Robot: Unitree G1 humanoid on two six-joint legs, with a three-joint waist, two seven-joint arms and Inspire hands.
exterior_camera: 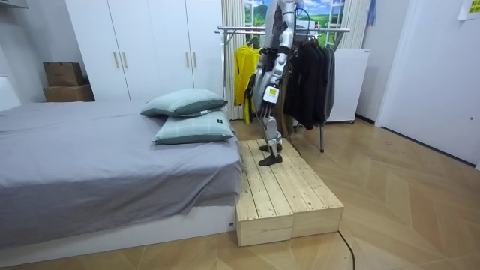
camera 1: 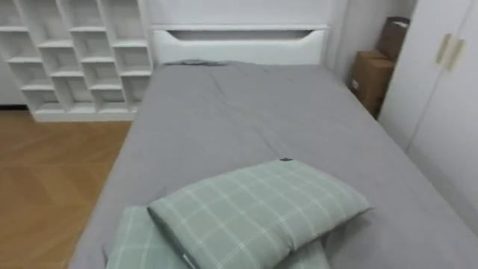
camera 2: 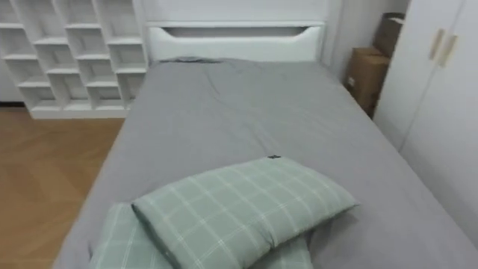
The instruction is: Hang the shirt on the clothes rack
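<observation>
The robot stands on the wooden platform (exterior_camera: 279,187) at the pillow (camera 1: 254,213) end of the bed (camera 1: 246,112), facing it. What seems to be its left hand (exterior_camera: 270,94) hangs at its hip, and I cannot tell how the fingers are set. The clothes (exterior_camera: 311,75) hang on the rack (exterior_camera: 285,31) just behind it.

The robot stands on a wooden platform (exterior_camera: 289,199) at the end of the bed (camera 1: 246,127), between the bed and a clothes rack (exterior_camera: 232,31) behind it, where clothes (exterior_camera: 307,75) hang. On the bed's near end one pillow (camera 1: 258,213) lies on another pillow (camera 1: 134,243). The headboard (camera 1: 239,41) is at the far end. A shelf unit (camera 1: 75,56) stands far left, cardboard boxes (camera 1: 371,75) far right, and a wardrobe (camera 1: 441,90) along the right.
</observation>
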